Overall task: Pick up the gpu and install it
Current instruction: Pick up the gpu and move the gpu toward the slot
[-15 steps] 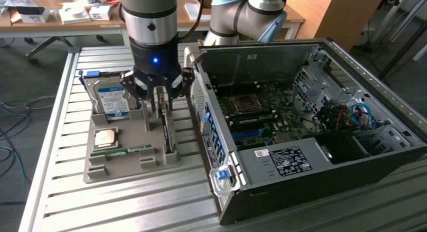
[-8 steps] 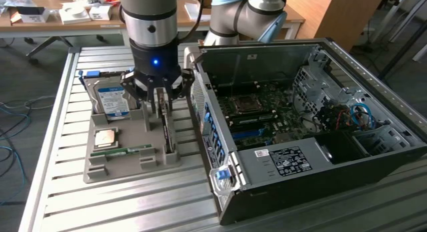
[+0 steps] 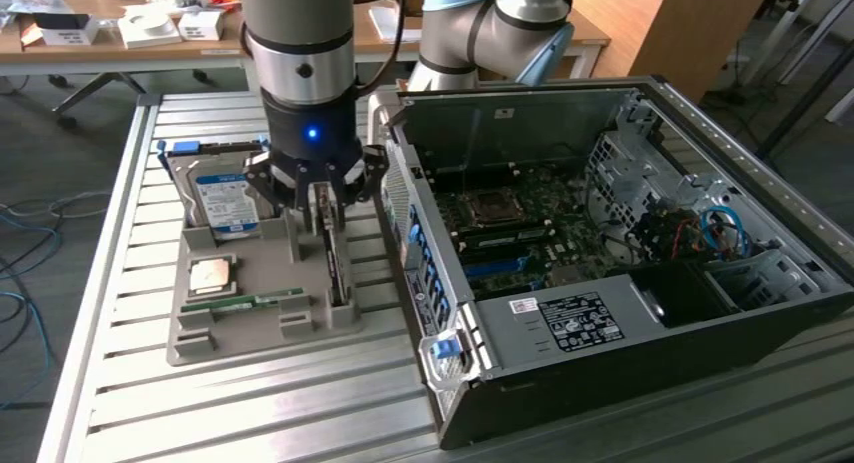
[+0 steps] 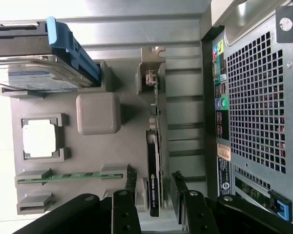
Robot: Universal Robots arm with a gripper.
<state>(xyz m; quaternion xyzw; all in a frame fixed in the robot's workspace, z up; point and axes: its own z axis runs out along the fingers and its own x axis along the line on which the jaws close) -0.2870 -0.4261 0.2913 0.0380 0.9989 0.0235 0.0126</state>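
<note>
The gpu (image 4: pixel 154 161), a thin black card with a pale metal bracket at one end, is standing on its long edge in a slot of the grey moulded holder tray (image 3: pixel 240 348), along the tray edge nearest the open black computer case (image 3: pixel 747 183). A strip of bare slatted aluminium bench (image 4: pixel 185 112) is lying between tray and case. The arm is pointing straight down over the tray. Its black claw (image 4: pixel 154 178) is standing apart, one finger (image 4: pixel 131 183) at each face of the card, with gaps showing.
</note>
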